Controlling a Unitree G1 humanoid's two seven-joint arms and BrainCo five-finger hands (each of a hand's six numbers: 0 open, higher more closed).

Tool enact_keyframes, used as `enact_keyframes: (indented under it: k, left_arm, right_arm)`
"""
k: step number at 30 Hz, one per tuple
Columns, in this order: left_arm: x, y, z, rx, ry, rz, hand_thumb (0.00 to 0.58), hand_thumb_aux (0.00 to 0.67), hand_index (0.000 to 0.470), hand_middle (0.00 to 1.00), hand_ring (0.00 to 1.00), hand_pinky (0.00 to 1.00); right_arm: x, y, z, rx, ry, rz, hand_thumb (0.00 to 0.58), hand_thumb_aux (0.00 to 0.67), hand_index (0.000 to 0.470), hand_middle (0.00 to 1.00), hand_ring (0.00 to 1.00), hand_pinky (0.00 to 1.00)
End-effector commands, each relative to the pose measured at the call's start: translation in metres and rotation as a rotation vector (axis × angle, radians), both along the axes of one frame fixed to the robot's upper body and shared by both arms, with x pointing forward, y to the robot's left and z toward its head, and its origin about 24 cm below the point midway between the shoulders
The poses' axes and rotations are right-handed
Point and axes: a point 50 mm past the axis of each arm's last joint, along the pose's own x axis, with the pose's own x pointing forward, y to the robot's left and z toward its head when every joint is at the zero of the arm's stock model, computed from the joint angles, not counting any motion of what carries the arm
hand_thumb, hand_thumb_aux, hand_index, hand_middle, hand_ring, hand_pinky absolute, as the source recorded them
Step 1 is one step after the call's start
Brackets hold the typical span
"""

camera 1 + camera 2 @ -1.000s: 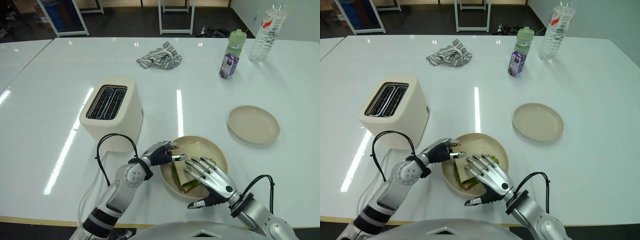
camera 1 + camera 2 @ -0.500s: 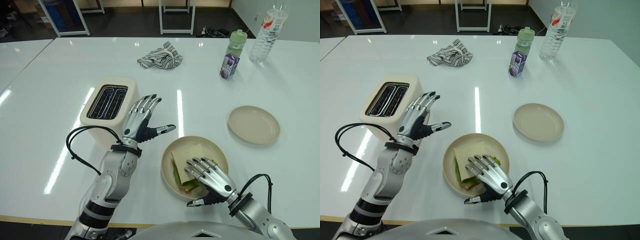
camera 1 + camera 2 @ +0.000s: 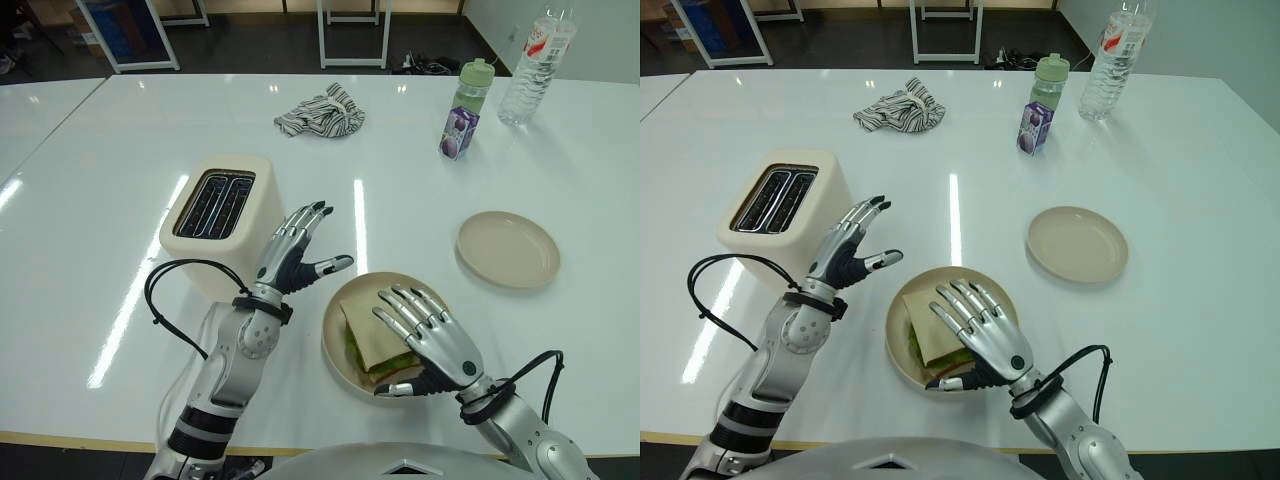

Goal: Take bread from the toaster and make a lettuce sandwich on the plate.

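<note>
sandwich [image 3: 365,312] on plate [image 3: 328,346]: soft, light, layers likely slip, pinch top and bottom gently | left hand [image 3: 295,256] spread, empty | right hand [image 3: 432,335] spread, empty

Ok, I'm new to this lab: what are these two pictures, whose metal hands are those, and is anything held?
They are a humanoid robot's own hands, seen by the two eyes of a camera on its head, looking down at a white table; both pictures show one scene. The left hand is raised, open, beside the toaster. The right hand is spread open over a lettuce sandwich on a plate. Neither holds anything. Farther off lie an empty plate, a striped cloth, a small carton, a green bottle and a water bottle.
</note>
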Motion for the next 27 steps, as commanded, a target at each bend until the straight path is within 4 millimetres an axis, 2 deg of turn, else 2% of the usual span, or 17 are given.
enact_keyframes:
  k: [1,2,3,4,5,9,13,16,19,21,27]
  left_arm:
    - [-0.001,0.003,-0.001,-0.057,0.019,-0.006,0.005,0.003,0.002,0.00,0.00,0.00]
    - [-0.001,0.004,0.001,-0.079,0.020,-0.017,0.371,0.268,0.188,0.00,0.00,0.00]
    - [-0.002,0.005,0.003,-0.108,0.023,-0.029,0.568,0.575,0.404,0.13,0.13,0.13]
    - [-0.004,0.006,0.006,-0.151,0.034,-0.054,0.580,0.670,0.470,1.00,1.00,1.00]
    - [-0.006,0.007,0.009,-0.199,0.048,-0.090,0.580,0.670,0.470,1.00,1.00,1.00]
    - [-0.025,0.011,0.028,-0.410,0.163,-0.356,0.580,0.670,0.470,1.00,1.00,1.00]
    - [-0.046,0.027,0.028,-0.192,0.306,-0.544,0.580,0.670,0.470,1.00,1.00,1.00]
    - [-0.058,0.046,0.017,0.000,0.476,-0.556,0.580,0.670,0.470,1.00,1.00,1.00]
    - [-0.064,0.064,0.003,0.130,0.632,-0.490,0.580,0.670,0.470,1.00,1.00,1.00]
    - [-0.067,0.069,-0.009,0.191,0.721,-0.462,0.580,0.670,0.470,1.00,1.00,1.00]
    - [-0.074,0.057,-0.031,0.240,0.802,-0.485,0.580,0.670,0.470,1.00,1.00,1.00]
  right_arm:
    - [0.003,-0.009,0.012,0.061,-0.051,-0.037,0.000,0.000,0.000,0.00,0.00,0.00]
    - [0.004,-0.013,0.014,0.083,-0.046,-0.054,0.000,0.000,0.000,0.00,0.00,0.00]
    - [0.004,-0.016,0.016,0.108,-0.038,-0.070,0.000,0.000,0.000,0.15,0.15,0.15]
    - [0.005,-0.021,0.020,0.157,-0.022,-0.095,0.472,0.381,0.267,1.00,1.00,1.00]
    - [0.006,-0.027,0.023,0.201,-0.004,-0.122,0.580,0.670,0.470,1.00,1.00,1.00]
    - [0.011,-0.061,0.035,0.364,0.137,-0.256,0.580,0.670,0.470,1.00,1.00,1.00]
    - [0.004,-0.092,0.033,0.325,0.350,-0.334,0.580,0.670,0.470,1.00,1.00,1.00]
    - [-0.013,-0.108,0.027,0.203,0.551,-0.327,0.580,0.670,0.470,1.00,1.00,1.00]
    - [-0.030,-0.109,0.019,0.133,0.725,-0.296,0.580,0.670,0.470,1.00,1.00,1.00]
    - [-0.037,-0.103,0.011,0.116,0.808,-0.258,0.580,0.670,0.470,1.00,1.00,1.00]
    - [-0.050,-0.080,-0.006,0.070,0.957,-0.148,0.580,0.670,0.470,1.00,1.00,1.00]
